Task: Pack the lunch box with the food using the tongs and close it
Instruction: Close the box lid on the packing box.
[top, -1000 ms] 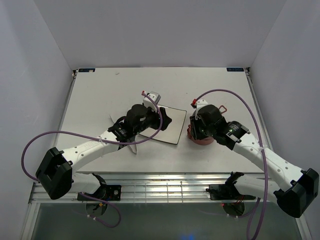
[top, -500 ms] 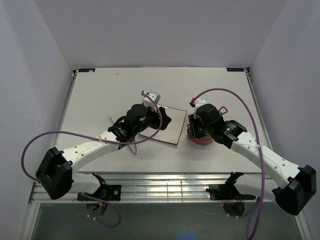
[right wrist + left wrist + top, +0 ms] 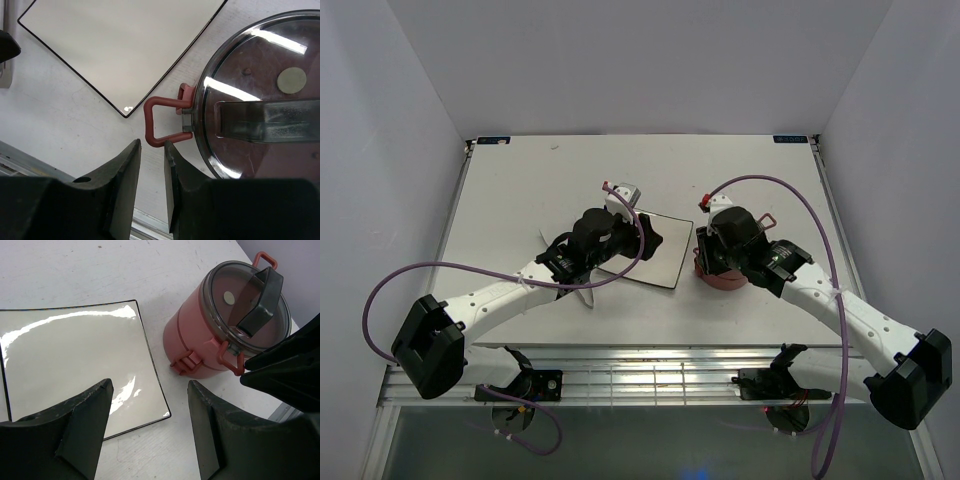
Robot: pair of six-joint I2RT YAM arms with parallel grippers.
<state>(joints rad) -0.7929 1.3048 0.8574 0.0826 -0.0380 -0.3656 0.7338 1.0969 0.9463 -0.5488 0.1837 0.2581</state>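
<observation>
White tabletop (image 3: 520, 180), grey walls. Square plate (image 3: 75, 355) bare, no food in view. Lunch box (image 3: 197, 340) stands just right of the plate, bowls stacked, top lid on. Packing looks done; latching probably left, one red clip loop (image 3: 148, 122) sticks out sideways. Left gripper (image 3: 150, 386) jaws released wide, empty, over the plate edge. Right gripper (image 3: 151, 145) jaws narrowly parted, grasping nothing, by that loop.
</observation>
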